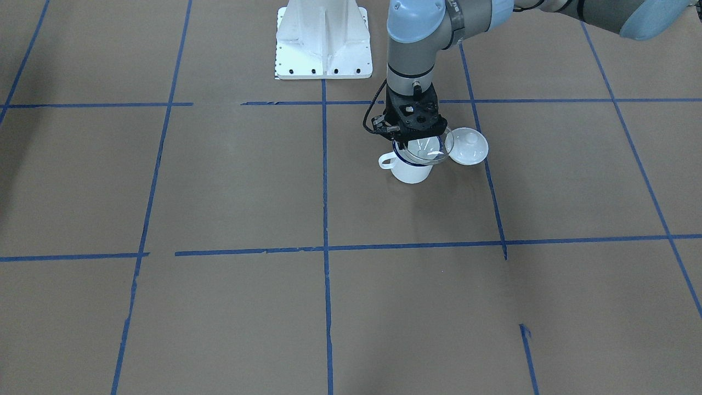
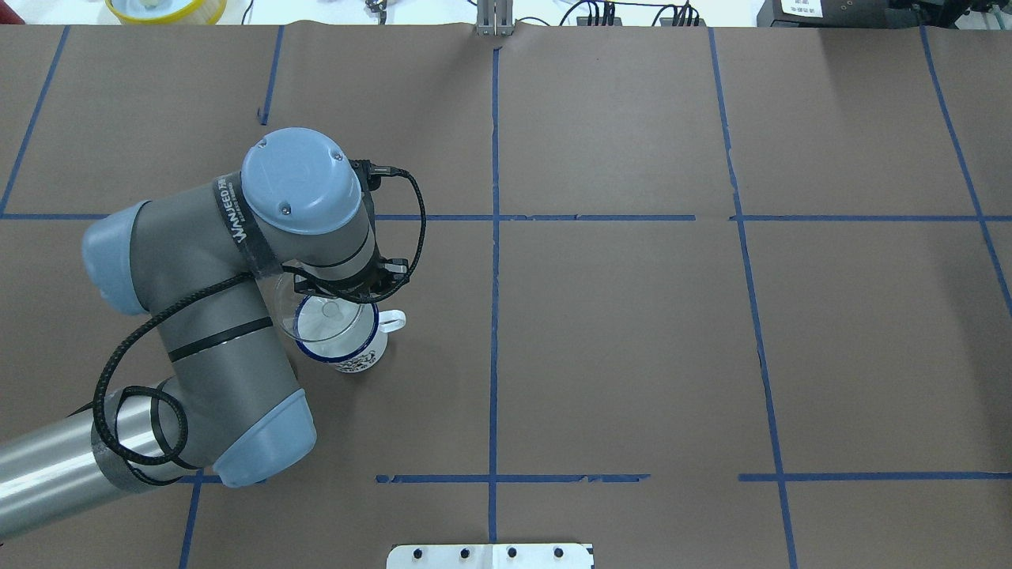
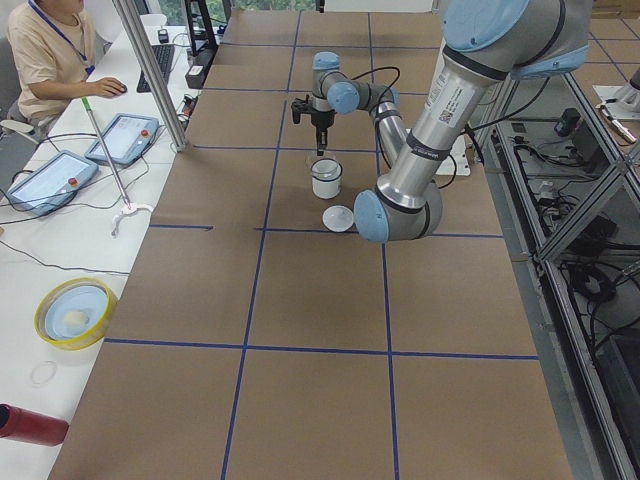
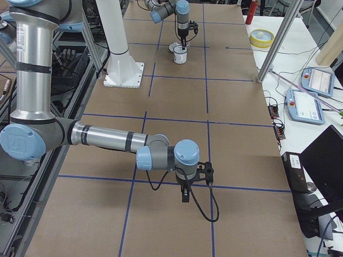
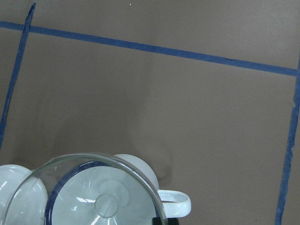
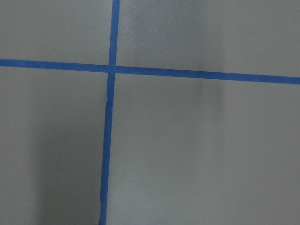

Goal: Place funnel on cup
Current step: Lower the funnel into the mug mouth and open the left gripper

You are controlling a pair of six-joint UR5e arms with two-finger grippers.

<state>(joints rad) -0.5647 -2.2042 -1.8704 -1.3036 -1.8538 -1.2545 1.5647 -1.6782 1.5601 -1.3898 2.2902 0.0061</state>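
Left gripper (image 1: 408, 141) is clamped on the funnel (image 1: 425, 150) rim, holding it over the cup (image 1: 411, 171), with the lid (image 1: 467, 146) just beside. Right gripper (image 4: 185, 196): empty, but can't tell how it's set.

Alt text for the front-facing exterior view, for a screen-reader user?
The left gripper, pointing straight down, holds a clear funnel over the mouth of a white, blue-rimmed cup. A white knobbed lid lies beside the cup on the brown table gridded with blue tape.
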